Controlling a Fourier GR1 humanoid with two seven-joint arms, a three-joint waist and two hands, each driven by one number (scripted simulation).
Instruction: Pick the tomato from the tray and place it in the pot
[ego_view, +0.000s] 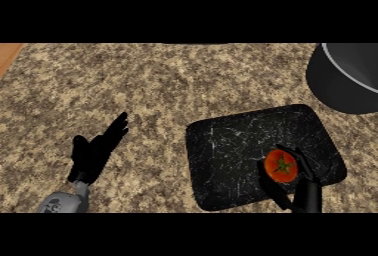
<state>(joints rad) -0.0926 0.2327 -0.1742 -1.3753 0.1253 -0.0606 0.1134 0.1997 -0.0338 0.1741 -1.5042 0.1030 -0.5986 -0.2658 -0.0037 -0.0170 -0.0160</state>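
Fingers and thumb of the right hand (304, 187) curl around the tomato (281, 166), which sits on the near right part of the tray (229, 145); the thumb lies on the tomato's left, the fingers on its right. Whether the tomato rests on the tray or is lifted just off it cannot be told. The tray is a dark, marbled square lying flat on the speckled granite surface (148, 80). Just beyond it, at the upper right edge, stands the dark pot (336, 85), partly cut off. The left hand (96, 150) rests released at the lower left, fingers straight, holding nothing.
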